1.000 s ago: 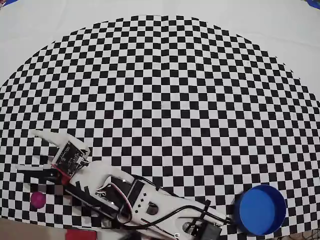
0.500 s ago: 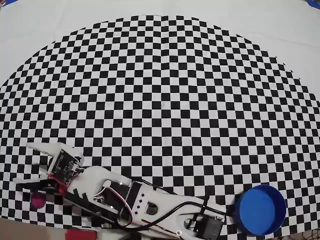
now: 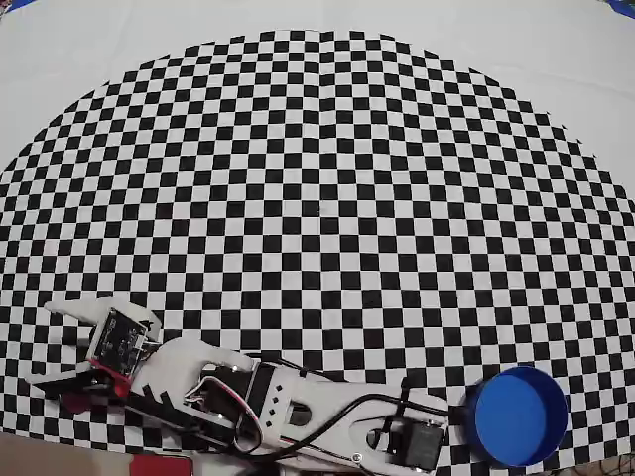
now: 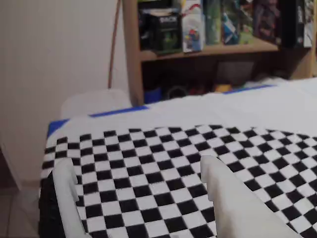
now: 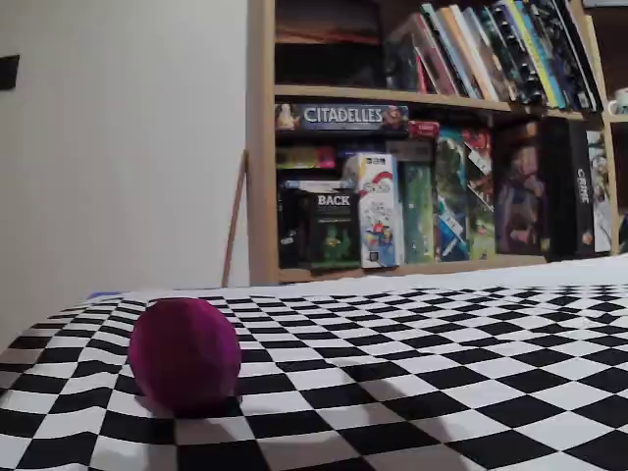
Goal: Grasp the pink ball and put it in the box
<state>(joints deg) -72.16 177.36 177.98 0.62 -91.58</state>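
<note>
**Pink ball under the open gripper**

Pink ball (image 5: 184, 353) sits on the checkered cloth (image 3: 327, 198); from overhead the arm hides it at the cloth's lower left. There the gripper (image 3: 45, 342) hangs with its fingers (image 4: 233, 203) spread and nothing between them. The blue box (image 3: 517, 416) stands well apart, at lower right.

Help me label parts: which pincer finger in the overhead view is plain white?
The upper finger, lying farther up the checkerboard. The lower finger of the open pincer has black and red parts along it.
</note>
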